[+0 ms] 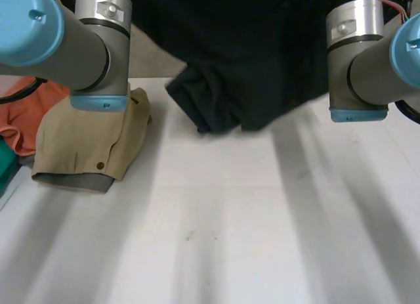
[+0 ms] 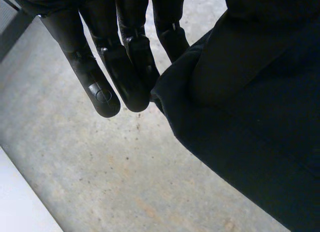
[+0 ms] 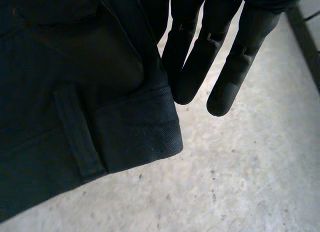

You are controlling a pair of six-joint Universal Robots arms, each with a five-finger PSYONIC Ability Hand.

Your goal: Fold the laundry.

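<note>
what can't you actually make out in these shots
dark garment: top cut off by the head view's edge, so its type is unclear.
left robot hand: its grip is hidden by the garment's fold, left wrist view.
right robot hand: likewise, right wrist view.
orange cloth: partly behind the left arm, head view.

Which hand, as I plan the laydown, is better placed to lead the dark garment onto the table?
Probably right. The right hand is at a waistband corner of the dark garment, by a belt loop; the left hand meets a bunched fold, its arm over a tan garment.
</note>
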